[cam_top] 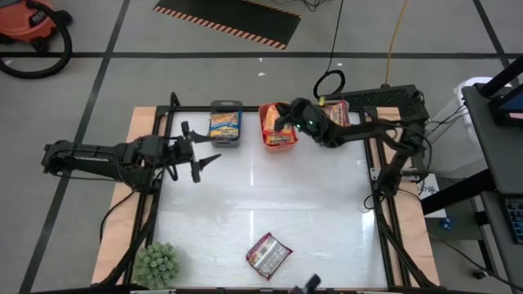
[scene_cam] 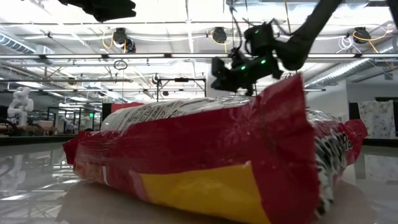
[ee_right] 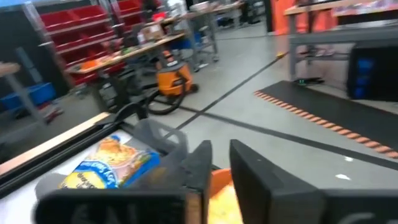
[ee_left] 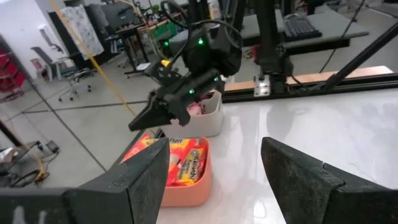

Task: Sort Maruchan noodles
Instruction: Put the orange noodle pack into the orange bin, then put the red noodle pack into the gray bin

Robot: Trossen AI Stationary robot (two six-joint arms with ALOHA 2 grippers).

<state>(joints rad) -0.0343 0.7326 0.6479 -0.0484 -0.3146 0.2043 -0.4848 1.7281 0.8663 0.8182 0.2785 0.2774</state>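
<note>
The right hand [cam_top: 282, 122] is seen poised over the orange bin [cam_top: 278, 140] at the far edge of the surface [cam_top: 310, 204], and its fingers [ee_right: 205, 163] are drawn close together with only a thin gap between them; nothing can be made out in their grip. Orange-yellow packets [cam_top: 279, 131] are seen lying in that bin. Just beside it, a grey bin [cam_top: 225, 106] is filled with a blue-yellow packet [cam_top: 225, 124], and a white bin [ee_left: 208, 115] with a reddish packet [cam_top: 335, 111] is placed on the other side, partly hidden behind the right arm. The left hand [cam_top: 204, 157] is held above the left part of the surface with its fingers [ee_left: 140, 180] spread wide and nothing between them. One red-silver packet [cam_top: 268, 254] is left lying flat near the front edge, well apart from the bins; its crinkled red and yellow wrapper [scene_cam: 199, 165] fills the low view. A small green plant [cam_top: 157, 265] is set at the front left corner
</note>
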